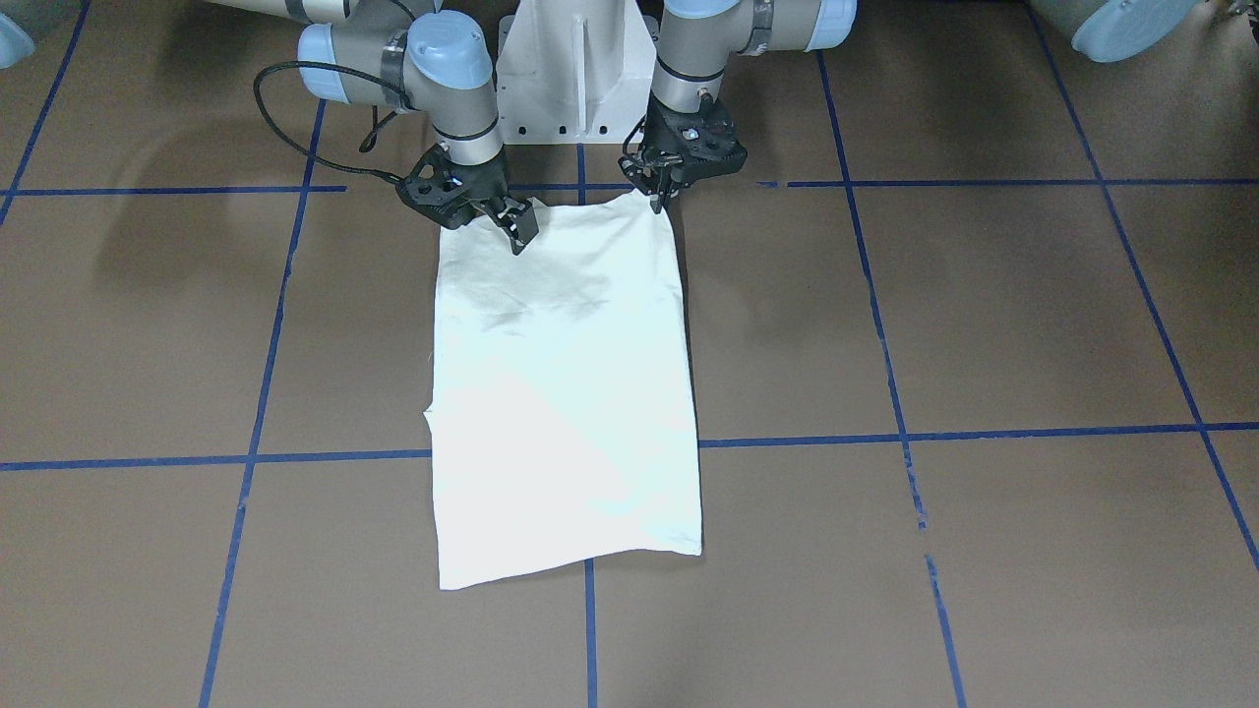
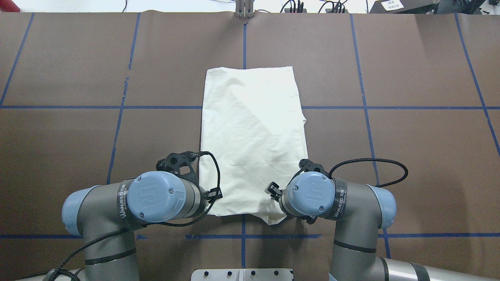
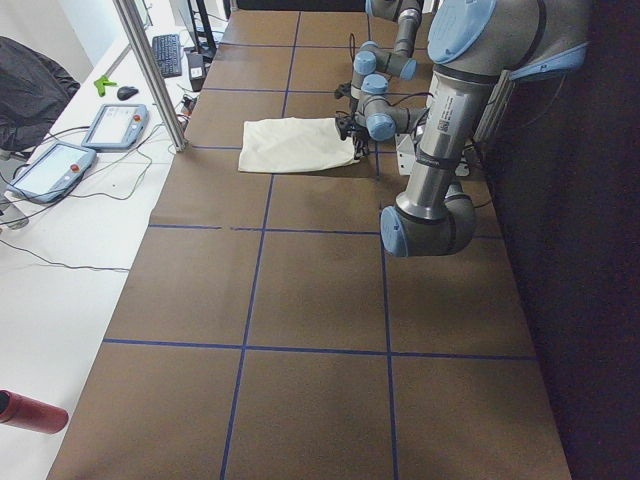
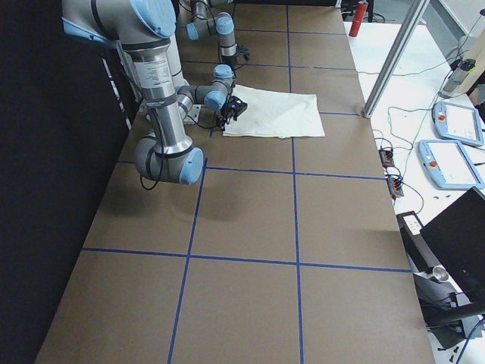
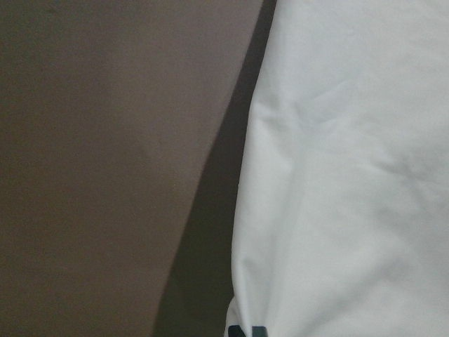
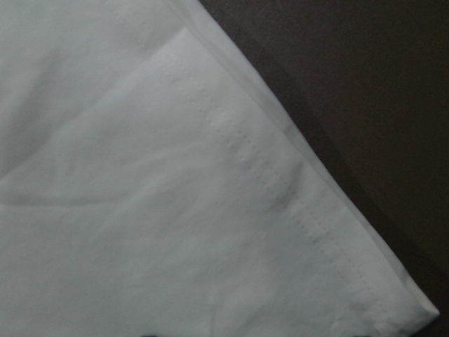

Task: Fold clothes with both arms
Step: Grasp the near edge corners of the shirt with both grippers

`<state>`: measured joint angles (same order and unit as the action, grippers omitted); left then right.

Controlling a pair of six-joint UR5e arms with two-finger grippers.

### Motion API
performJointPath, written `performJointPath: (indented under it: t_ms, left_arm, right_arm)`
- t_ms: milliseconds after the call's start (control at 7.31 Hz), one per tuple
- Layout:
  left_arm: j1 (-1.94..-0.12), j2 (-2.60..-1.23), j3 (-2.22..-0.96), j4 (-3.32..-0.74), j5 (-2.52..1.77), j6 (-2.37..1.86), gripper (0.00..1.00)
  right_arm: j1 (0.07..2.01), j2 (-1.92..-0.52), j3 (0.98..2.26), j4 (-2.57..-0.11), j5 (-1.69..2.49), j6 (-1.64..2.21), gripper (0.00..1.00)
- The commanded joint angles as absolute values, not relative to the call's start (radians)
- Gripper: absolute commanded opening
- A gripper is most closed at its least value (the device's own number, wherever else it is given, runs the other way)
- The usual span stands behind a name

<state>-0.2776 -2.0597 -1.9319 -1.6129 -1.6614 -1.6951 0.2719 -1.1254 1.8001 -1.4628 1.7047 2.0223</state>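
Now: the shirt [image 1: 566,393] lies flat, already narrowed to one long panel, plain white side up, no print showing. Its short end sits just in front of the pedestal base [image 1: 575,69], and the long run stretches straight away from the base.

Left gripper [image 1: 657,200]: at a base-side corner, fingers pinched narrow on the cloth, which rises to a small peak there. Right gripper [image 1: 518,231]: on the other base-side end, slightly inboard of the corner, fingers still wide open at the fabric. Its wrist camera shows the stitched hem [image 6: 280,189] close up. You can read only the left as holding.

Why so, as I judge it: the two corners nearest the base are taken together so that edge can be carried away from the base and laid over the far end, halving the length. Matched grips keep the edge straight. Watch your right side, since a grip off the true corner may leave a loose flap and skew the fold.

Table [image 1: 984,324]: matte brown covering, gridded with blue tape lines [image 1: 846,438]. The shirt straddles the line running out from the base's middle.

Room: across the table from the base, a white bench carries two teach pendants [image 3: 115,125], a keyboard [image 3: 165,50] and a metal post [image 3: 150,70]. A red cylinder [image 3: 30,412] lies on that bench, well away from the base.
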Motion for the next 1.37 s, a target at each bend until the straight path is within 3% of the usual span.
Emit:
performJointPath:
  t_ms: [0,137,410,957,1231]
  left_arm:
    - [-0.278,-2.057,-1.931,-1.614,-1.663,-1.695,0.0]
    - [-0.278,-2.056,-1.93,-1.614,-1.663,-1.695,0.0]
    - [-0.278,-2.057,-1.931,-1.614,-1.661,-1.695,0.0]
    - [-0.275,-2.049,-1.963,-1.611,-1.661,-1.703,0.0]
    - [-0.201,-2.045,-2.008,-1.609,-1.66,-1.709,0.0]
  right_arm:
    - [0.278,-1.123,1.825,-1.468,1.706,2.023,0.12]
    - [0.278,-1.123,1.832,-1.486,1.706,2.023,0.12]
    - [0.278,-1.123,1.833,-1.486,1.707,2.02,0.0]
    - [0.29,-1.144,1.881,-1.474,1.713,2.008,0.0]
    - [0.232,-1.207,2.007,-1.471,1.718,2.005,0.0]
